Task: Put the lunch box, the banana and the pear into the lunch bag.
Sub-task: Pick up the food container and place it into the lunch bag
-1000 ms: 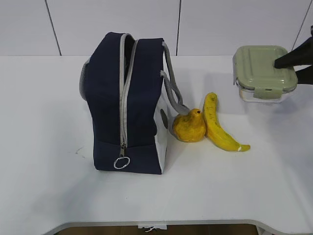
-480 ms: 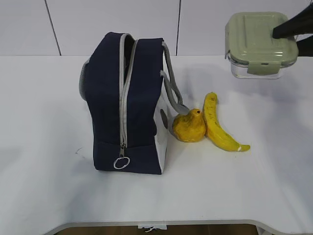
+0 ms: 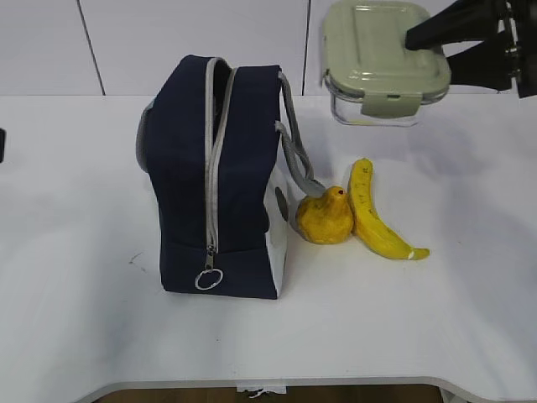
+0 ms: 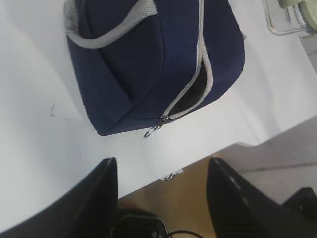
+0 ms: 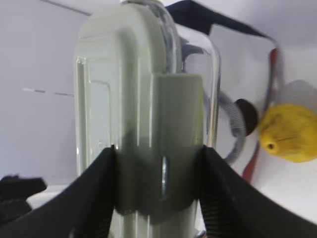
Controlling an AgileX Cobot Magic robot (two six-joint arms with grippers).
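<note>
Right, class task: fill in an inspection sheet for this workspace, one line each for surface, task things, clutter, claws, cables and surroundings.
Surface: white table, a small dark mark left of the bag.
Lunch bag: upright, zipper partly open at the top, ring pull low.
Lunch box: in the air, right of the bag and above the fruit, lid on.
Pear: on the table beside the bag, touching the banana.
Clutter: nothing seen.
Right claw: shut on the lunch box at its clip side.
Left claw: open, empty, in the air left of the bag.
Cables: a dark lead under the left claw.
Surroundings: white panelled wall.
</note>
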